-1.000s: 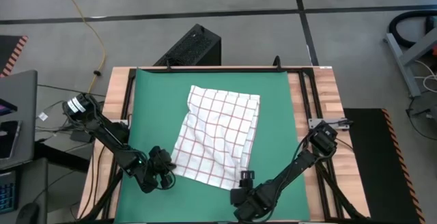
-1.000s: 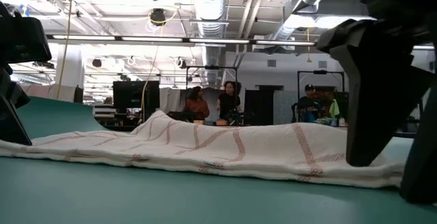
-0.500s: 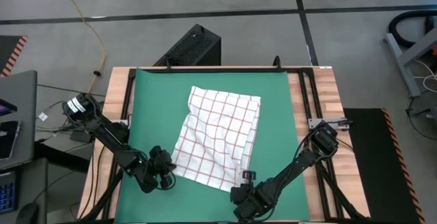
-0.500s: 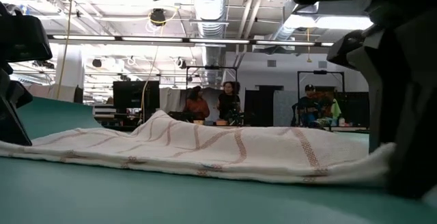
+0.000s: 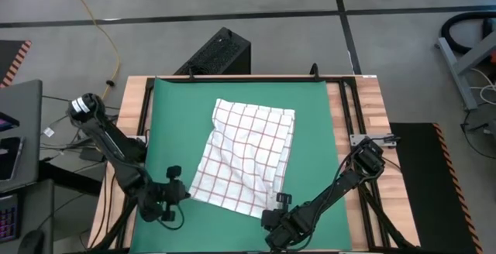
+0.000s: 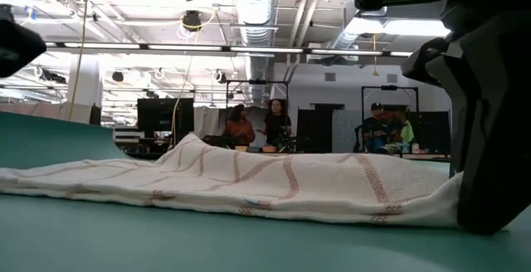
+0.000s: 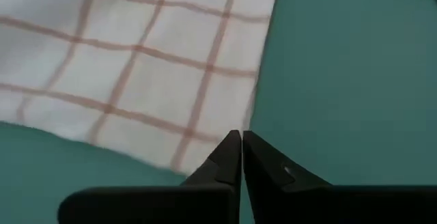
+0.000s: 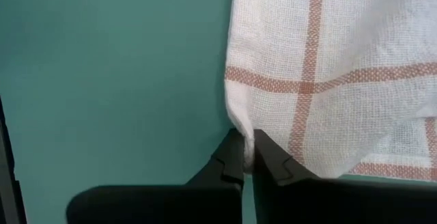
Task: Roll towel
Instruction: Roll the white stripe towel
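Note:
The white towel with red grid lines lies spread and a little rumpled on the green mat; in the low view the towel shows as a low ridge. My right gripper is shut on the towel at its near right corner. My left gripper is shut with nothing between its fingers. It hangs above the mat just off the towel's near left corner. My right gripper pinches the towel's edge at the near right corner between its two fingers, which come from above and point down. A small pucker of cloth rises into the fingertips. The rest of the towel lies slack on the mat.
Black frame rails run along the mat's sides on the wooden table. A black box stands beyond the far edge and a laptop left of the table. People sit in the room far behind.
My right gripper has shut on the towel's near right corner, drawing the cloth up a little there. My left gripper has risen and drawn back toward the table's near left, off the towel's near left corner, which stays flat.

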